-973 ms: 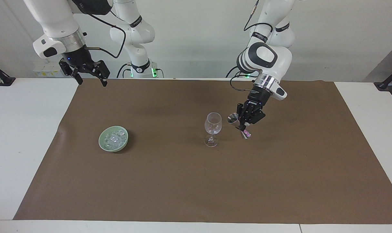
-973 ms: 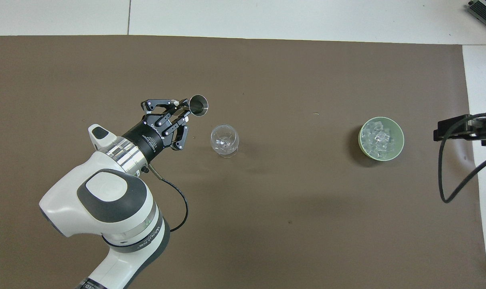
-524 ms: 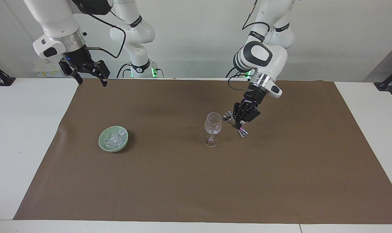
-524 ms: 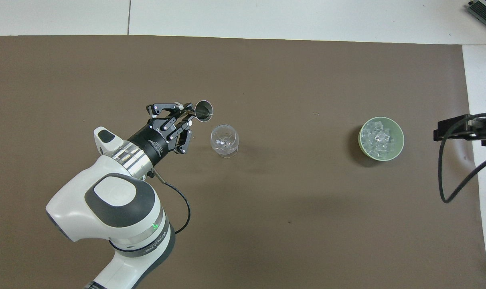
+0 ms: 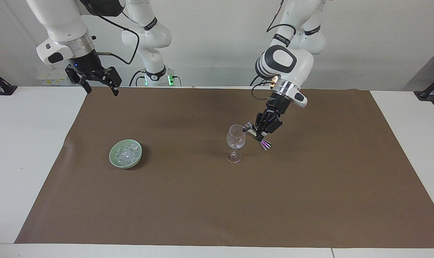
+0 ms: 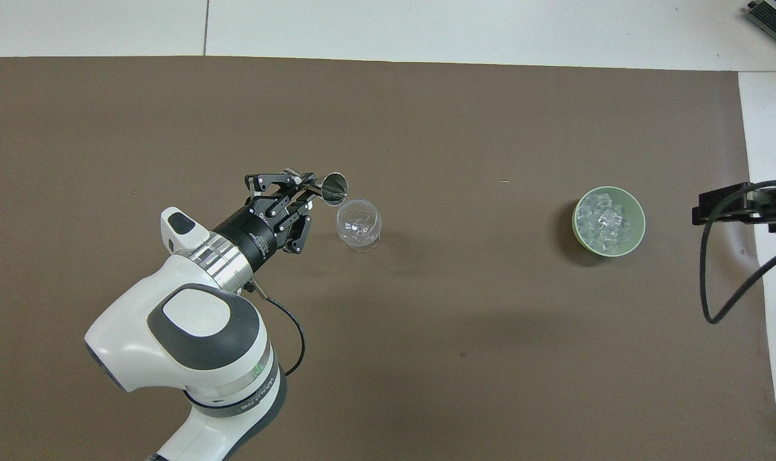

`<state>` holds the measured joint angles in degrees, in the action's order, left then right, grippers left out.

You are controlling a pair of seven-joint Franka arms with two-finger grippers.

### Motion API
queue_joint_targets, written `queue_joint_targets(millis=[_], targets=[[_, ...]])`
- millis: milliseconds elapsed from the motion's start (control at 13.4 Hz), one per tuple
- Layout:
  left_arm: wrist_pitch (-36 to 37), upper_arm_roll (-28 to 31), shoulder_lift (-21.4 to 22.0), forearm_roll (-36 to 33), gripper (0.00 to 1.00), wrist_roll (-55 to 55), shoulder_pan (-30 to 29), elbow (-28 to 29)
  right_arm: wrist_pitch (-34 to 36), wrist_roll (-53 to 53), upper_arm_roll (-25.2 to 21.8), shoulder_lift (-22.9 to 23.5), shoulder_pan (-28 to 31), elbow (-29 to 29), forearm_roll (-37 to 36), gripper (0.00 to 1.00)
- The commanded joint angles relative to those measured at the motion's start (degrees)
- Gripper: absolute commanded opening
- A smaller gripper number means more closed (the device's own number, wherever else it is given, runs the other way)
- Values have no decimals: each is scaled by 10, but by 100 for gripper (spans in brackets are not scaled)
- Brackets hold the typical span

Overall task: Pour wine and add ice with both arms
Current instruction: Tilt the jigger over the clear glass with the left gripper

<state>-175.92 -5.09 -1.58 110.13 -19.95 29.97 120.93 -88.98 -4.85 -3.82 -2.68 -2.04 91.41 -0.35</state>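
Facing view: we see the left gripper (image 5: 260, 133) pinching a metal jigger (image 5: 255, 136), tilted at the wine glass (image 5: 235, 142) rim. The right gripper (image 5: 97, 83) waits, fingers spread, at ten o'clock.

Overhead view: ice (image 6: 607, 221) fills the green bowl (image 6: 639, 225) at three o'clock of the glass.

Right gripper (image 6: 740, 206) cut off at the overhead view's edge

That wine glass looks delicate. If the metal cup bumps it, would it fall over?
Probably easily. The glass stands on a thin stem over a small foot, so a push near the rim would likely tip it. It looks nearly empty, so likely light. The jigger in the left gripper is tilted right at its rim.
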Motion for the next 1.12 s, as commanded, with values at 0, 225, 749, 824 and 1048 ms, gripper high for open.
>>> queue_joint_targets(millis=[0,225,749,824,1048], targets=[[-17,8,11,6,0,23,17,12,4,13,0,-11,3,11,11,100],[-24,8,9,6,0,33,24,11,4,13,0,-11,3,11,11,100],[-39,8,5,5,0,63,32,5,4,13,0,-11,3,11,11,100],[-43,8,4,5,0,64,35,5,4,13,0,-11,3,11,11,100],[-45,8,3,5,0,78,37,4,4,13,0,-11,3,11,11,100]])
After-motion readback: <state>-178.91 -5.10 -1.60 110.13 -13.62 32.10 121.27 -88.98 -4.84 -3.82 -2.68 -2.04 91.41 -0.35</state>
